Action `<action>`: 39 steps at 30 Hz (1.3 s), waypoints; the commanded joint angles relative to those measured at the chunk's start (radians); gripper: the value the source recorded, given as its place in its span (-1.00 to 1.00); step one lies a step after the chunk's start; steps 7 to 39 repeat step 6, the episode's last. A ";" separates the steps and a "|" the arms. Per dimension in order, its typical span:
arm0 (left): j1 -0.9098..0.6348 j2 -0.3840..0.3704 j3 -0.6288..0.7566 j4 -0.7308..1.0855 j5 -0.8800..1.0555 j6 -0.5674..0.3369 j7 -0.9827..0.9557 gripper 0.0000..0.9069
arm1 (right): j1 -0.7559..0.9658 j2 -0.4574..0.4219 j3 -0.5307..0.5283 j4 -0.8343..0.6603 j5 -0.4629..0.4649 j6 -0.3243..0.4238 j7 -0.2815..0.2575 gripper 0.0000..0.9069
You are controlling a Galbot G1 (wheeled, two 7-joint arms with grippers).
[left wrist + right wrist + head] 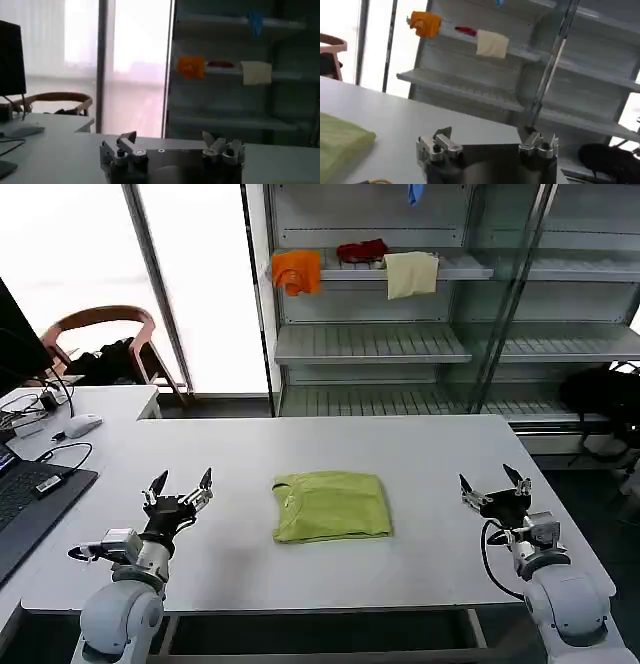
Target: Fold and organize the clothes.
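Nothing lay near the lime yellow-green cotton T-shirt (331, 505), folded flat on the white bench (420, 454). The left hand (181, 484) and right hand (495, 481) waited on either side, fingers spread apart.

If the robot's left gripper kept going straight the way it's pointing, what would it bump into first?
Probably nothing soon. The left gripper is open and points forward over the bare table, passing beside the folded T-shirt. Past the table's far edge, the shelves stand beyond, though depth is hard to judge.
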 commanded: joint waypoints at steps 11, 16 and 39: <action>0.010 0.012 0.000 0.009 0.028 -0.004 -0.002 1.00 | 0.015 0.024 -0.018 0.001 0.044 -0.037 -0.011 1.00; 0.010 0.012 0.000 0.009 0.028 -0.004 -0.002 1.00 | 0.015 0.024 -0.018 0.001 0.044 -0.037 -0.011 1.00; 0.010 0.012 0.000 0.009 0.028 -0.004 -0.002 1.00 | 0.015 0.024 -0.018 0.001 0.044 -0.037 -0.011 1.00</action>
